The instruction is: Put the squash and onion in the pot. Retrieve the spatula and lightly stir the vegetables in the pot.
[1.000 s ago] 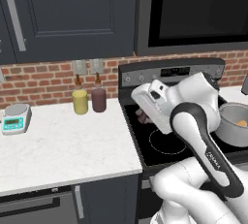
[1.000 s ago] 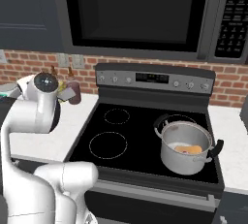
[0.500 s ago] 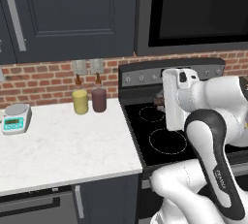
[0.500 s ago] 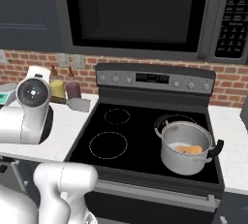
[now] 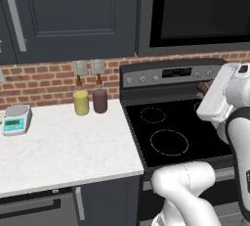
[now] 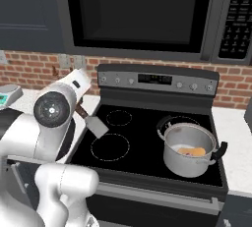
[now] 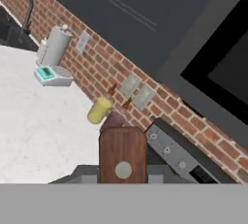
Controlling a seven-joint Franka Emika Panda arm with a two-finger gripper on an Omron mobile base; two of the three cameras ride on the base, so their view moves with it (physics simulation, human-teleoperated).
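The stove (image 6: 147, 137) fills the middle of the scene, with the white desk (image 5: 63, 146) running off to its left. On the stove's near right burner stands the pot (image 6: 189, 148), and inside it lies the tan-orange squash (image 6: 193, 151); whether the onion is in there too cannot be told from this angle. The end effector (image 6: 81, 104) is clenched on the spatula (image 6: 93, 123), held over the left edge of the stove. The dark wooden handle runs up into the jaws, and the grey blade points down and toward the pot, above the near left burner.

The pot lies to the right of the blade, well apart, across open black cooktop with nothing between. The coming move is probably a rightward carry, lifting the blade over the pot's rim and looped handle. Two bottles (image 5: 90, 100) stand far back on the desk, out of that path.
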